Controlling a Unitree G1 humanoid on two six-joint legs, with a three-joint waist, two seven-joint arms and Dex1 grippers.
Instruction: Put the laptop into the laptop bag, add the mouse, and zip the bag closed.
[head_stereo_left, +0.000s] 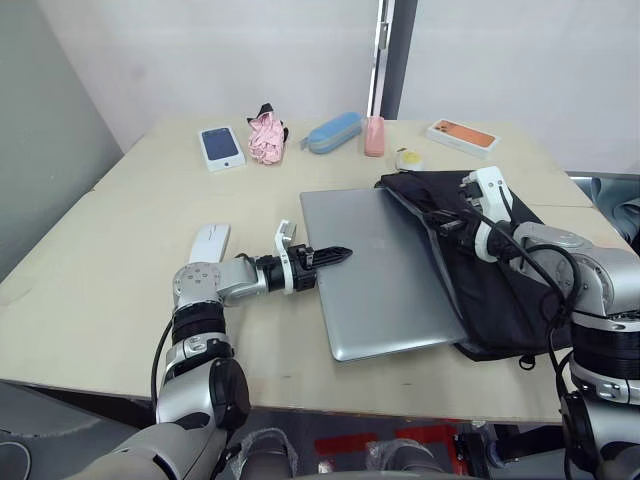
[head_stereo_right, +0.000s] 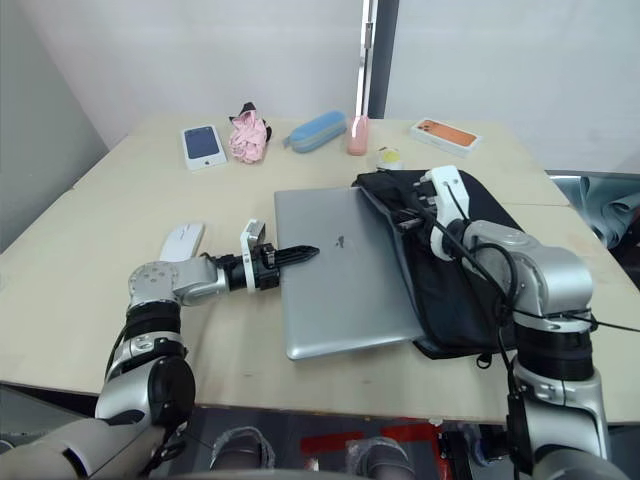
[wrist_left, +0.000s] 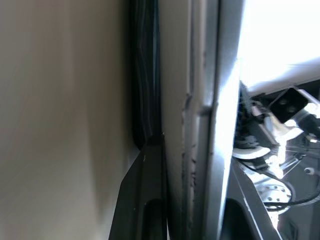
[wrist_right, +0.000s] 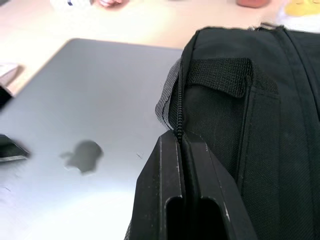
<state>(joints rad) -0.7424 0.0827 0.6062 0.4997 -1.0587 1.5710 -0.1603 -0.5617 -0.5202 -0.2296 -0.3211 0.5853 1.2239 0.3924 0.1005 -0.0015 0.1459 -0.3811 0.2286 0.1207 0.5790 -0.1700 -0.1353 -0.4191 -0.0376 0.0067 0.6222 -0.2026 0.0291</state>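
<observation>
Gripping the left edge of the laptop (head_stereo_left: 385, 270), the left gripper (head_stereo_left: 335, 255) has one black finger above the lid and one below it, as the left wrist view confirms with the metal edge sandwiched between the two fingers (wrist_left: 145, 200). The right gripper (wrist_right: 182, 145) is pinched together on the zipper edge of the laptop bag (head_stereo_left: 500, 280), at the bag's open left side, its fingers pressed flat against each other with the zipper tape between them. The laptop is closed, its left edge held up off the table (head_stereo_left: 100, 270), its right portion already inside the mouth of the bag, its left and near portions still exposed; a faint apple-shaped logo (wrist_right: 82, 155) marks the lid's centre. The bag lies flat to the right of the laptop, with a strap handle (wrist_right: 220, 75) visible near the zipper. The mouse (head_stereo_left: 209, 243), white and flat, rests on the table left of the laptop, just beside the left forearm. Along the far edge of the table, from left to right, lie a boxed phone (head_stereo_left: 221, 146), a pink crumpled cloth (head_stereo_left: 266, 137), a blue case (head_stereo_left: 334, 131), a small pink object (head_stereo_left: 374, 135), a yellow-and-white plush toy (head_stereo_left: 408, 159) and an orange phone box (head_stereo_left: 462, 136). No lettering on the boxes can be read.
</observation>
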